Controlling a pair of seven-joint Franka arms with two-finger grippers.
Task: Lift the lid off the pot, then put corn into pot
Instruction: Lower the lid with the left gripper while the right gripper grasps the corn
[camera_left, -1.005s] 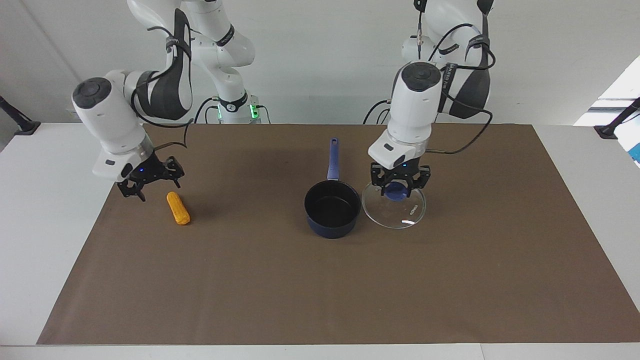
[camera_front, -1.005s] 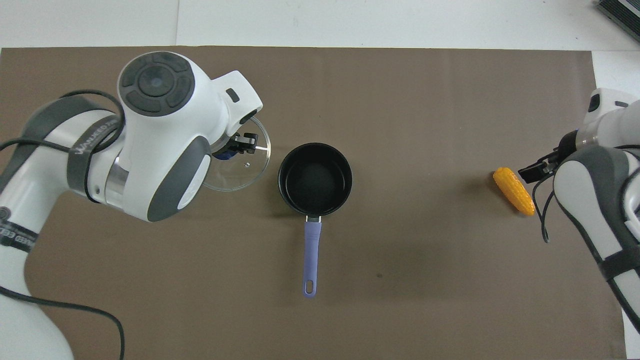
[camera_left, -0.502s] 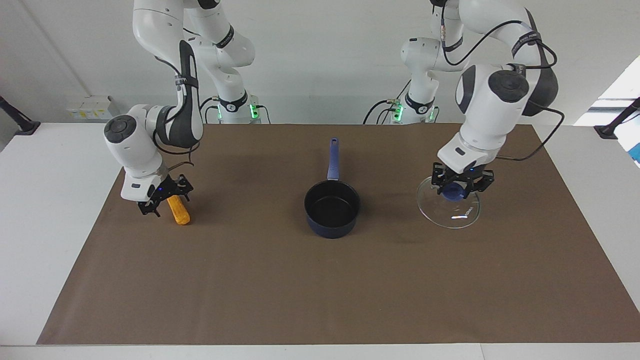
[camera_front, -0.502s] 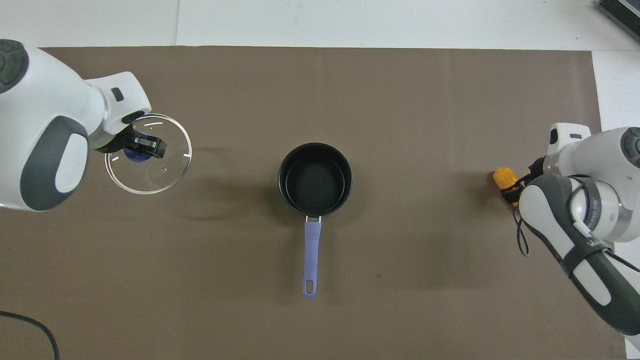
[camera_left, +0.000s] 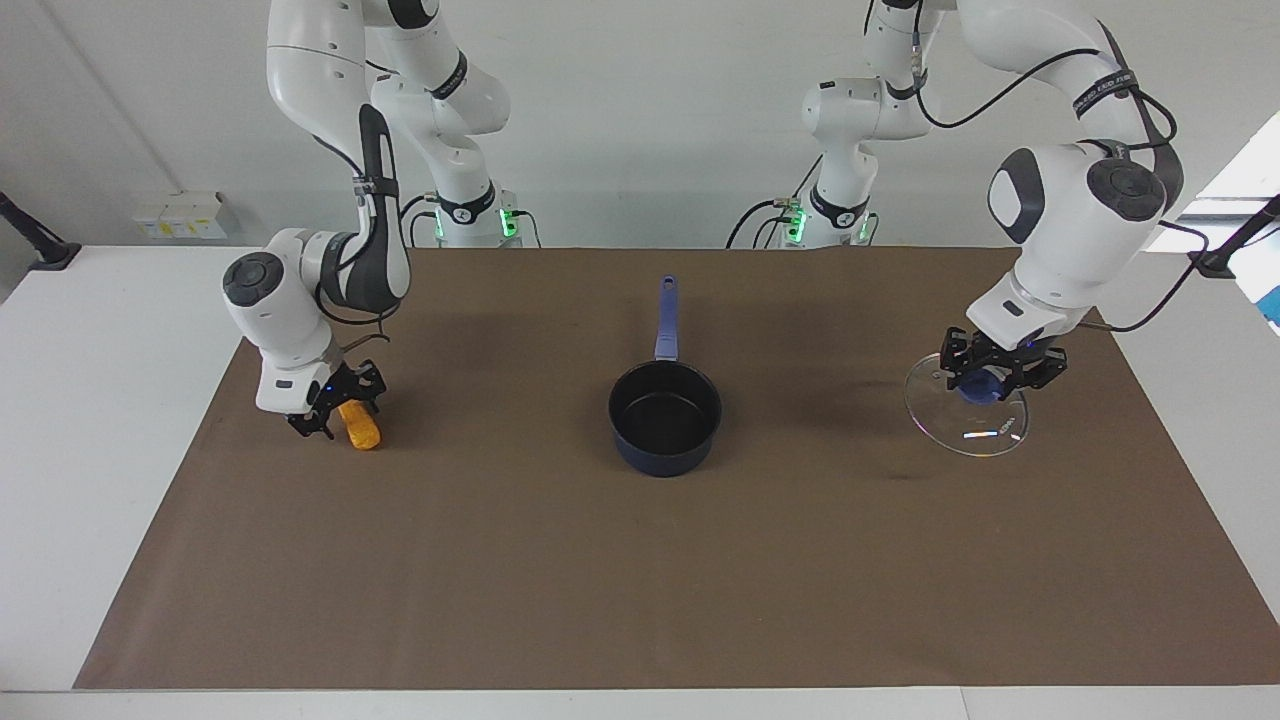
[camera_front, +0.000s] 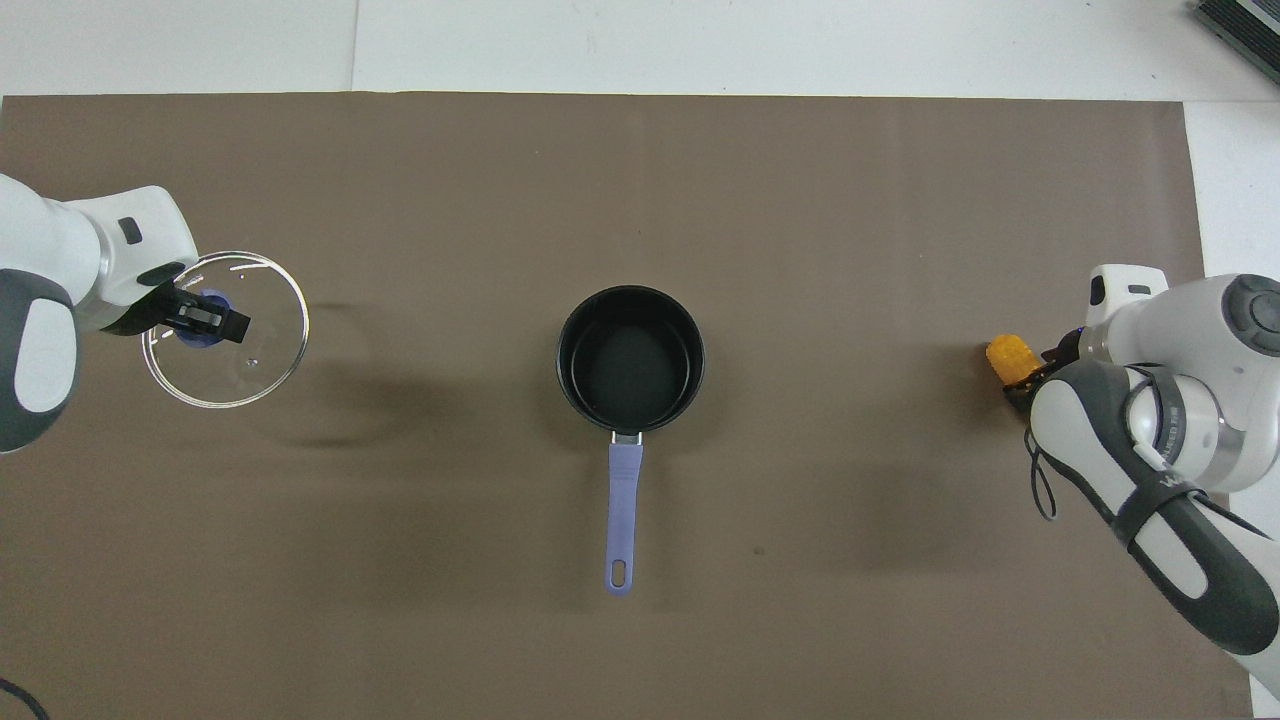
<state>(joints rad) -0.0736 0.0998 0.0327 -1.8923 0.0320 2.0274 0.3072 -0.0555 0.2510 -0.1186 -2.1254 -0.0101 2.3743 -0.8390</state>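
The dark blue pot (camera_left: 665, 418) (camera_front: 630, 358) stands uncovered in the middle of the brown mat, its long handle (camera_left: 665, 318) pointing toward the robots. My left gripper (camera_left: 985, 385) (camera_front: 205, 318) is shut on the blue knob of the clear glass lid (camera_left: 968, 428) (camera_front: 225, 345). It holds the lid tilted in the air over the mat, toward the left arm's end. The orange-yellow corn (camera_left: 362, 430) (camera_front: 1008, 358) lies on the mat toward the right arm's end. My right gripper (camera_left: 335, 405) is down at the corn's end nearer the robots. In the overhead view the right arm hides most of the corn.
The brown mat (camera_left: 640, 580) covers most of the white table (camera_left: 100, 400). The lid's shadow (camera_left: 900, 470) falls on the mat below it. Nothing else lies on the mat.
My left gripper carried the lid sideways from beside the pot toward the left arm's end. My right gripper came down from beside the corn onto it.
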